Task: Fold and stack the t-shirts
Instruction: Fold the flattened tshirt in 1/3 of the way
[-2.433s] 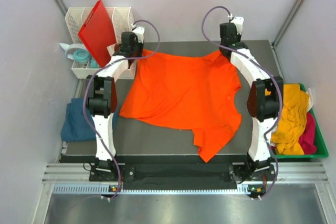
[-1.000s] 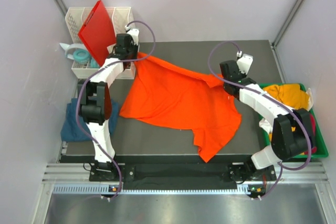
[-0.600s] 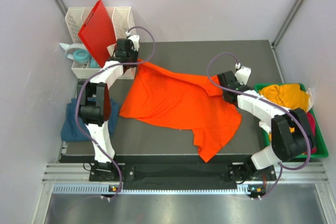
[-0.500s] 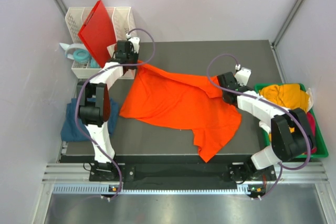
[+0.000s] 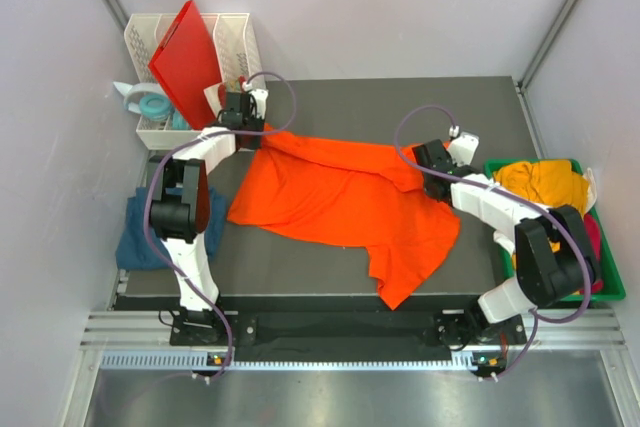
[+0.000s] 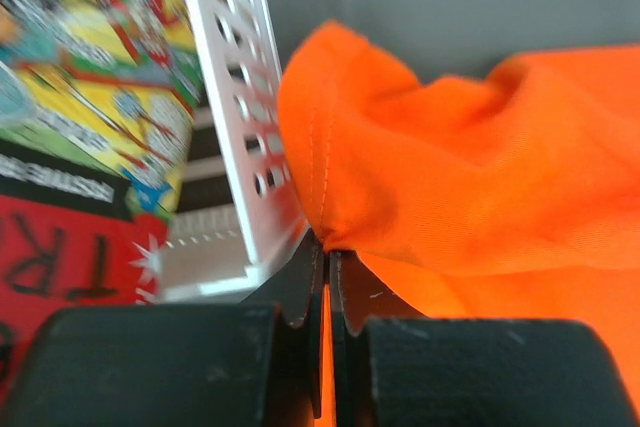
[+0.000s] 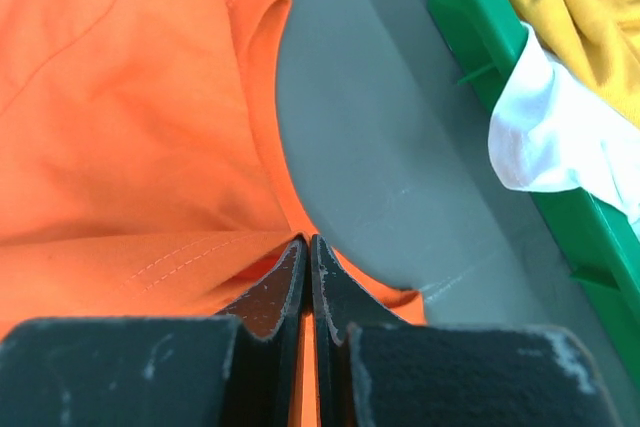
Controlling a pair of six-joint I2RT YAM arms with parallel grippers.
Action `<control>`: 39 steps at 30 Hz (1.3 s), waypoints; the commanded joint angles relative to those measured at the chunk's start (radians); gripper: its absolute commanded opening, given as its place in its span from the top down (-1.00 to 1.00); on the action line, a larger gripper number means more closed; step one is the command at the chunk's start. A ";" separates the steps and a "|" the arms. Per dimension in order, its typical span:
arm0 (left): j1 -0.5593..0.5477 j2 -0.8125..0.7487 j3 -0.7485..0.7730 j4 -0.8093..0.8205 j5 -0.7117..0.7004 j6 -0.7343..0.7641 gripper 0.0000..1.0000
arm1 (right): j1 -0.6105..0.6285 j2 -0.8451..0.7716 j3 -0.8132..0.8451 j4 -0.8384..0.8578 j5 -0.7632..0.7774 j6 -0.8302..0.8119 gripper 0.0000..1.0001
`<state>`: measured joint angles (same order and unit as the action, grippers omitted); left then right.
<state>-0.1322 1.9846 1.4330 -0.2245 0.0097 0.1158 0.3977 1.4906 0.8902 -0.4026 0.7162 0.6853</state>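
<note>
Pinched at two edges: orange t-shirt [image 5: 340, 197]

The left claw [image 6: 327, 252] was clamped tight on its far-left hem, beside a white basket [image 6: 245, 117]. The right claw [image 7: 307, 257] gripped its right edge. The cloth lay spread on the tabletop [image 5: 330, 97].

The orange t-shirt [image 5: 340, 197] is soft matt cloth with stitched hems, lying creased on the smooth matt dark-grey bench [image 5: 400, 107]. Beside the orange t-shirt are a white basket [image 6: 235, 97] of hard perforated plastic and a smooth green plastic bin [image 7: 465, 22] holding a yellow t-shirt [image 7: 580, 7] and a white t-shirt [image 7: 560, 137], both matt cloth. The left claw [image 6: 327, 247] and right claw [image 7: 307, 247] have matt black, scuffed fingers.
</note>
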 commanded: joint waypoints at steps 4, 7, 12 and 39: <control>0.006 -0.053 -0.031 -0.013 -0.001 0.030 1.00 | 0.018 0.033 -0.014 -0.022 -0.009 0.037 1.00; 0.006 -0.046 -0.034 -0.026 -0.036 0.038 1.00 | 0.026 0.045 -0.023 -0.027 -0.024 0.052 1.00; 0.006 -0.015 -0.023 -0.047 -0.054 0.048 1.00 | 0.036 0.082 -0.033 -0.031 -0.047 0.082 1.00; -0.003 -0.006 0.240 -0.087 0.207 -0.031 -0.36 | 0.007 0.177 0.384 -0.067 -0.037 -0.115 -0.53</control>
<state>-0.1318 1.9770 1.5555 -0.3744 0.1566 0.1238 0.4267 1.6089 1.1805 -0.4953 0.6846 0.6300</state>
